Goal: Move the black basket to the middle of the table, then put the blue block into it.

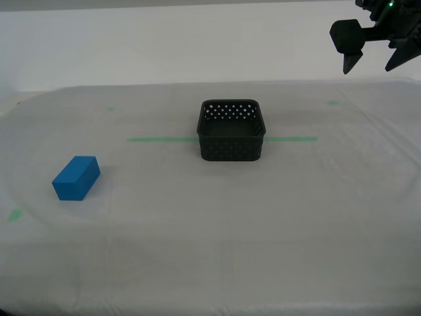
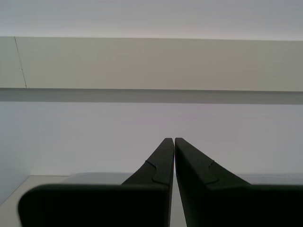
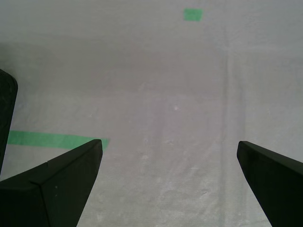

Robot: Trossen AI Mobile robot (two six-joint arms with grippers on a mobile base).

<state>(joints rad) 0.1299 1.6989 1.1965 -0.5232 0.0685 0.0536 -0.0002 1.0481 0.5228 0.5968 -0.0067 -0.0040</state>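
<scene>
The black basket [image 1: 231, 130] stands upright and empty at the middle of the table [image 1: 210, 237], on the green tape line [image 1: 158, 139]. The blue block [image 1: 76, 177] lies on the cloth at the exterior view's left, far from the basket. My first gripper [image 1: 368, 69] hangs open and empty high at the exterior view's upper right, well off the basket. In the first wrist view its jaws [image 3: 169, 146] are wide apart above bare cloth, with a dark edge of the basket [image 3: 4, 109] at the side. My second gripper [image 2: 174, 139] is shut on nothing and faces a wall.
Small green tape marks sit at the back [image 1: 332, 102] and near the front at the exterior view's left [image 1: 14, 214]. The end of the tape line [image 3: 57, 139] and one mark [image 3: 192, 14] show under my first gripper. A white wall stands behind the table.
</scene>
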